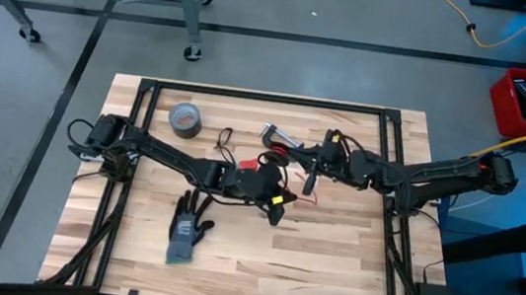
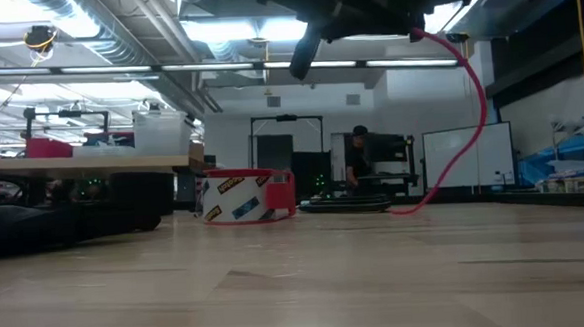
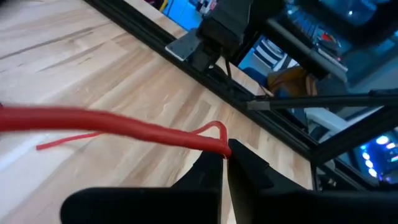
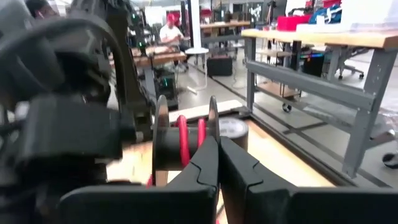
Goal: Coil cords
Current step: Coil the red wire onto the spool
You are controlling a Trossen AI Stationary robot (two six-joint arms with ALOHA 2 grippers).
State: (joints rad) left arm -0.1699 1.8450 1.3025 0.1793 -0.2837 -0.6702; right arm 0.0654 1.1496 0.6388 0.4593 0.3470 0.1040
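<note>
**Red cord pinched at table centre, both arms close in**

Red cord [image 3: 143,129] is clamped partway along between the left gripper [image 3: 225,163] fingertips, its long run stretching through the air to the spool at the right gripper. From above, 2 arms meet mid-table: the left gripper [image 1: 274,208] sits nearer the loose red strand, the right gripper [image 1: 310,183] just beside it, fingers pressed together, red loops ahead. Black cord [image 1: 224,141] lies apart, near the grey tape roll [image 1: 185,119]; a glove [image 1: 188,230] lies below.
</note>
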